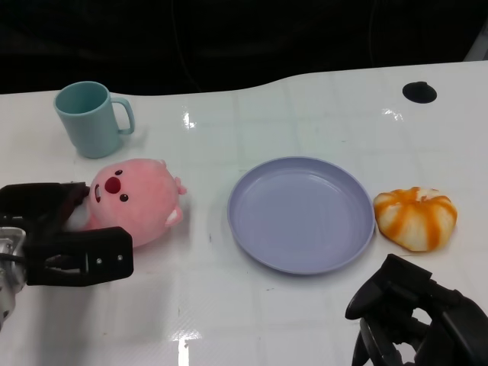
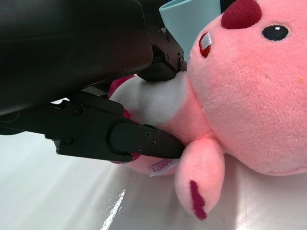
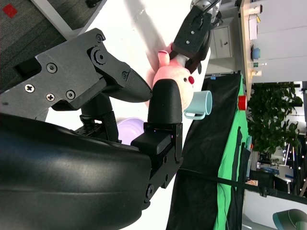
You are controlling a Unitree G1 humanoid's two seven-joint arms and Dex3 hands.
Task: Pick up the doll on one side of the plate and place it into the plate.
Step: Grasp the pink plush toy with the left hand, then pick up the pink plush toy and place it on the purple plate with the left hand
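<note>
Left hand closing on the pink doll beside the plate

At the far left the left hand (image 1: 65, 232) has its fingers (image 2: 139, 139) set on either side of the pink doll (image 1: 137, 200), touching its white belly and back in the left wrist view, so it looks to be gripping it while the doll lies on the table (image 1: 305, 320) just beside the teal mug (image 1: 91, 118). To do this well, I judge the grip should firm up on the soft body before lifting, rise straight to avoid nudging the mug, then carry rightward to the empty lilac plate (image 1: 252, 236) nearby. Right of the plate sits an orange-and-white plush (image 1: 415, 217), and the right hand (image 1: 415, 316) hovers low, holding nothing, fingers closed together.
</note>
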